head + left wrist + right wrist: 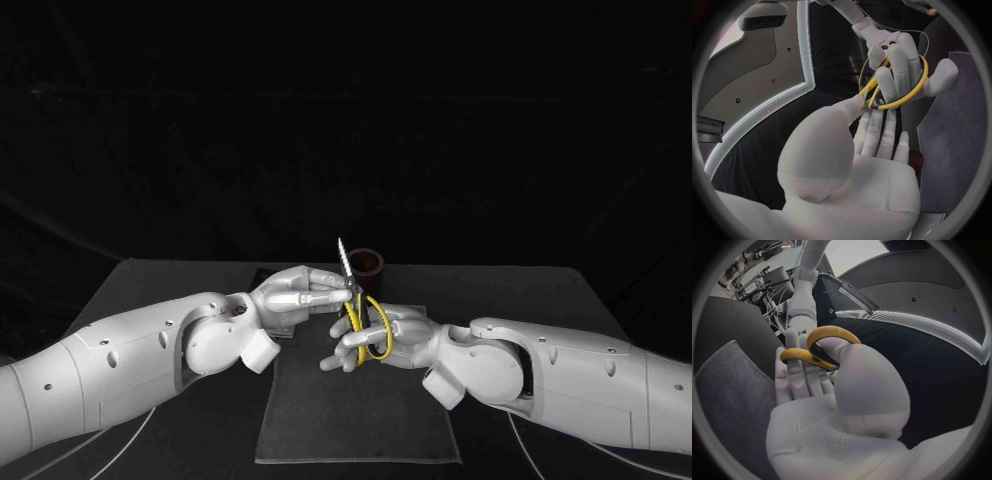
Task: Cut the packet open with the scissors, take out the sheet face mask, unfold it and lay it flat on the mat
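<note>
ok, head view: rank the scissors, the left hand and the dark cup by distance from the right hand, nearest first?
1. scissors: held by the right hand, its fingers through the yellow loops.
2. left hand: just across on the robot's left, gripping the scissors near the blades.
3. dark cup: farther back, behind both hands, beside the blade tip.

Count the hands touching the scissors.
2. The left hand grips the scissors just below the blades; the right hand has fingers through their yellow loops.
</note>
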### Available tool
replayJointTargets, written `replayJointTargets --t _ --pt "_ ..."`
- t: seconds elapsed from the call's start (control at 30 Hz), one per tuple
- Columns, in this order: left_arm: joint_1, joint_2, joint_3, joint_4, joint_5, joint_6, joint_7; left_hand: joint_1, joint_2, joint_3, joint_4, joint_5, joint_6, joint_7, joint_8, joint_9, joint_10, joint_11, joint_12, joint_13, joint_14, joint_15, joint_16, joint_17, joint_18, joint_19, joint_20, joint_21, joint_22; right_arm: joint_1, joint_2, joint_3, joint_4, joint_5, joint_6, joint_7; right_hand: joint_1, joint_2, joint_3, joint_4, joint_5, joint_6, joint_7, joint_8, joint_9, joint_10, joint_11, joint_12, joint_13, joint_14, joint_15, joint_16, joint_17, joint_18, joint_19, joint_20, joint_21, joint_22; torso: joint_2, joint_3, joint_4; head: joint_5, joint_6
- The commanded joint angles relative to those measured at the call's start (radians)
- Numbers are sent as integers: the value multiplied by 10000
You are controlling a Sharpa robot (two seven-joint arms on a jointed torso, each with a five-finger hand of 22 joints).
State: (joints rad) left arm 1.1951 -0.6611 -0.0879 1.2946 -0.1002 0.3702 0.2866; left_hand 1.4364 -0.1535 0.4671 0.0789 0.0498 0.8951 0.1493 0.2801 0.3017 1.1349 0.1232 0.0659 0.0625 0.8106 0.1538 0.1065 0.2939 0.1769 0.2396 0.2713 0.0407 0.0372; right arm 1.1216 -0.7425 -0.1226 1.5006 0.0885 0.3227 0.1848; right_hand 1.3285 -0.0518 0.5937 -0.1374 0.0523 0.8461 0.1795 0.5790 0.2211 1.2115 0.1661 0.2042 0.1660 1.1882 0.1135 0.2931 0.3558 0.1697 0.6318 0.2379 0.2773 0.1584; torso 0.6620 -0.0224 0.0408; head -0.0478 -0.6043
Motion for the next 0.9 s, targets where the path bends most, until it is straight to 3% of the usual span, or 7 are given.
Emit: replayJointTargets --t 0.03,0.3,0.53,0.63,0.73,0.8,0.9 --pt "4 62 8 110 -73 440 98 -53 -133 37 34 -25 -78 -1 -63 -20 -74 19 -66 -7 -97 6 -29 4 60 -25 -10 -36 -12 5 34 13 8 -40 -65 -144 75 145 1063 -1090 -28 68 -3 -60 -10 760 -661 23 19 501 -563 -6 23 202 5 24 69 21 4 5 -6 8 -21" --pt "4 61 8 131 31 272 172 -273 -351 -114 178 -24 -189 80 -164 -75 -205 111 -48 7 -136 12 -29 14 61 -56 -2 -41 -14 4 28 11 14 -132 -143 -273 84 143 1062 -1101 -29 79 -4 -72 -12 762 -662 21 23 500 -565 -6 32 202 12 22 78 26 3 6 -8 17 -58" --pt "4 87 8 153 34 201 236 250 93 286 14 -22 299 -127 77 28 349 -31 98 66 26 -13 101 83 79 -5 5 -24 -3 2 21 11 11 -169 -172 -296 87 141 1060 -1106 -29 86 -4 -80 -13 764 -662 21 26 501 -565 -6 37 202 15 21 83 28 1 9 -3 25 -76" --pt "4 107 7 162 -105 85 272 1017 457 853 -592 -19 716 -167 290 138 851 -107 269 136 331 -132 318 183 111 572 -72 125 96 1 23 10 21 -139 -170 -272 89 139 1058 -1111 -27 92 -3 -90 -15 764 -661 18 29 498 -565 -7 44 201 20 21 90 32 3 12 1 26 -90" --pt "5 129 7 159 -324 -201 340 1133 530 1181 -865 -19 946 -183 388 198 1105 -151 354 175 579 -208 483 262 103 1149 -162 296 196 -1 23 10 56 -73 -142 -223 82 131 1049 -1114 -25 96 3 -115 -21 757 -655 10 33 487 -559 -15 53 201 27 19 101 38 1 12 -3 23 -100" --pt "5 141 7 148 -450 -476 427 1080 544 1558 -1129 -21 1204 -221 492 264 1339 -251 426 207 905 -330 690 367 96 2100 -289 612 370 -4 16 10 106 -32 -110 -192 74 136 1038 -1116 -24 99 14 -184 -37 754 -646 -6 51 430 -543 -50 72 198 35 22 124 52 0 12 -9 24 -103" --pt "5 152 7 136 -532 -788 548 969 547 1705 -1242 -22 1303 -262 525 293 1426 -304 437 213 991 -372 759 416 87 2411 -341 732 431 -6 9 10 145 -6 -72 -194 67 134 1026 -1121 -25 108 22 -243 -50 757 -638 -21 72 363 -526 -88 87 196 25 26 132 58 1 11 -14 24 -111"
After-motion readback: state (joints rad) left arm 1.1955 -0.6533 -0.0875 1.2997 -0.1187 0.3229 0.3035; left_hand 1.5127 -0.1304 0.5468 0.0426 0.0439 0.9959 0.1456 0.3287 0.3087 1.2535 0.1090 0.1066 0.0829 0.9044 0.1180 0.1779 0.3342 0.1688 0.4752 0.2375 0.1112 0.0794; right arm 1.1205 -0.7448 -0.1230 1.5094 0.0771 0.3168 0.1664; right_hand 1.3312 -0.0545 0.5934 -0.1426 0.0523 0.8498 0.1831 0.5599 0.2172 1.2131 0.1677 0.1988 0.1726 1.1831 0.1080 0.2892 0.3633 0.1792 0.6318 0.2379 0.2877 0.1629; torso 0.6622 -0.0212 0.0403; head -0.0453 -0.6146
